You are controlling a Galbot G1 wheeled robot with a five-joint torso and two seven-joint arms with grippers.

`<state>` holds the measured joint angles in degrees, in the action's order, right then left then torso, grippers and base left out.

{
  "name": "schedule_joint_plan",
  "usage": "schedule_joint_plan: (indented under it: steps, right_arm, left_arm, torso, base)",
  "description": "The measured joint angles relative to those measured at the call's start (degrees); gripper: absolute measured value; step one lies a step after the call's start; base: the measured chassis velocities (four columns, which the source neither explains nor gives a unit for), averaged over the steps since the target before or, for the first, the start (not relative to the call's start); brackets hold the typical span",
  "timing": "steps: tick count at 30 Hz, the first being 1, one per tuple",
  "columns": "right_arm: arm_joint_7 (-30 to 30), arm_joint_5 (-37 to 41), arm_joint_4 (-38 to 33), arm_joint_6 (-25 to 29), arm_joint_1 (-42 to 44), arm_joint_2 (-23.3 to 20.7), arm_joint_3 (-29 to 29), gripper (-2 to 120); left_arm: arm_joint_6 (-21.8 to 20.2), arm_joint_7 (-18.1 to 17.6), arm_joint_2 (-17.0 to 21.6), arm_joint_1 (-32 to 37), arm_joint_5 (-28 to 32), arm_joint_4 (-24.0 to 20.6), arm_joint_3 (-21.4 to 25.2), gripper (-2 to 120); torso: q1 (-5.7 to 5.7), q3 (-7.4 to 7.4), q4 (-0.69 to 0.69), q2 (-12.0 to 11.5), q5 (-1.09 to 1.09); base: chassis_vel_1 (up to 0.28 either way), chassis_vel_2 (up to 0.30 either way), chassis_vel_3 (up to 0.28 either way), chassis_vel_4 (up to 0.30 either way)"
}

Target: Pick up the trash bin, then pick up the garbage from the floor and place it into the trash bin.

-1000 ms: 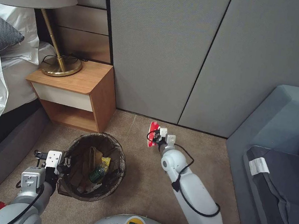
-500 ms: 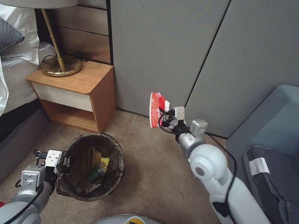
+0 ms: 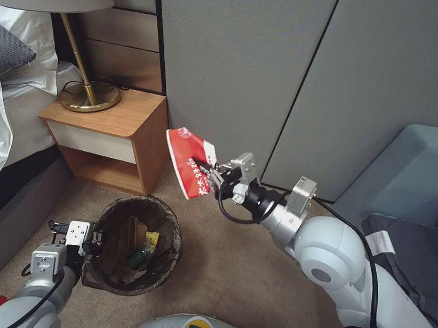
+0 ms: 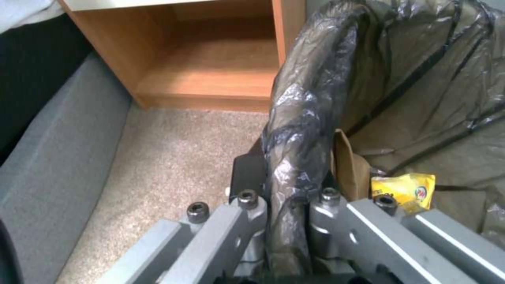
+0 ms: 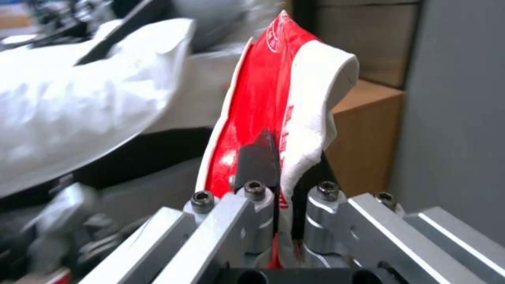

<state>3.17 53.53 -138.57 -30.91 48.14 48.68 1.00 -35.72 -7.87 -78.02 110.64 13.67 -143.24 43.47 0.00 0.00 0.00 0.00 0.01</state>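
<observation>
Your right tool (image 3: 204, 173) is clamped on a crushed red-and-white paper cup (image 3: 189, 162), with the flattened cup pinched between the two fingers (image 5: 258, 161) and held in the air above the floor (image 3: 237, 274), in front of the grey wall panels and just beside the wooden nightstand (image 3: 109, 139). The cup hangs higher than the trash bin (image 3: 135, 244) and a little to its far right side, not over the opening. Your left tool (image 3: 92, 239) is closed on the bin's near-left rim, gripping the dark bag (image 4: 300, 118) folded over it. The bin is held up between the nightstand and the robot's base. Inside it you can see a brown paper bag (image 3: 131, 236), a yellow wrapper (image 4: 404, 189) and a small green bottle (image 3: 138, 256).
</observation>
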Motion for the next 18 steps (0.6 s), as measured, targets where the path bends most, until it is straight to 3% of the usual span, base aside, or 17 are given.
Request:
schedule_joint_plan:
  steps: [8, 18]
  right_arm:
    - [-2.8, 0.8, -1.4, -2.0, -1.7, -1.5, -3.3, 0]
    - [-1.2, -0.1, -0.9, -3.4, -3.2, -1.0, -10.4, 0]
  left_arm:
    - [0.0, 0.0, 0.0, 0.1, -0.3, 0.0, -0.2, 4]
    - [0.0, 0.1, -0.3, 0.0, -0.4, 0.0, -0.4, 4]
  torso:
    - [0.00, 0.00, 0.00, 0.0, 0.00]
    - [0.00, 0.00, -0.01, 0.0, 0.00]
  base:
    - [0.000, 0.000, 0.000, 0.000]
    - [0.000, 0.000, 0.000, 0.000]
